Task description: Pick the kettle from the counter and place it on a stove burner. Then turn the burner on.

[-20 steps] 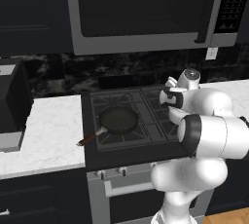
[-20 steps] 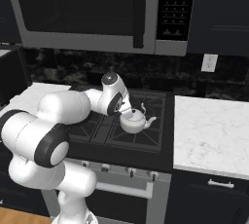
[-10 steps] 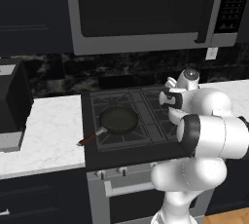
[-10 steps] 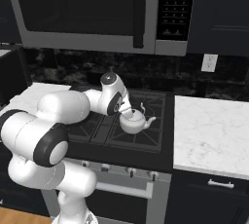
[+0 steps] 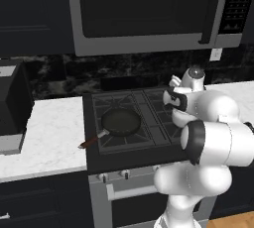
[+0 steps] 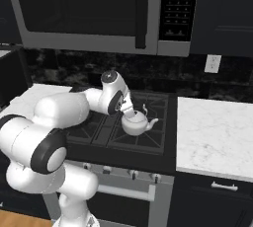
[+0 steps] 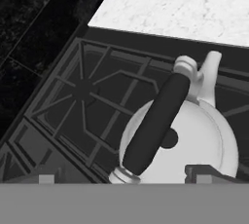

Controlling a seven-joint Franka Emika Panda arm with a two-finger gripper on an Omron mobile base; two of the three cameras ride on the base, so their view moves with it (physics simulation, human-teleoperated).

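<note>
I could read no words, brands or numbers anywhere; the microwave's button panel [image 6: 176,6] carried rows of small marks, but they were too blurred to make out.

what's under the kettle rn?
The kettle sits on a black stove burner grate at the cooktop's front right. The gas ring directly beneath is covered by its body.

We see the small squat white-silver kettle [image 6: 135,122] with its black arched handle [image 7: 154,124], sitting on the black cast-iron burner grate [image 7: 92,101] under our dark-tipped gripper [image 7: 131,173]. Beyond it the stone-look countertop [image 7: 194,4] is white with faint grey veining. Left of the gripper, the round frying pan [image 5: 120,122] is dark with a reddish-brown handle.
</note>
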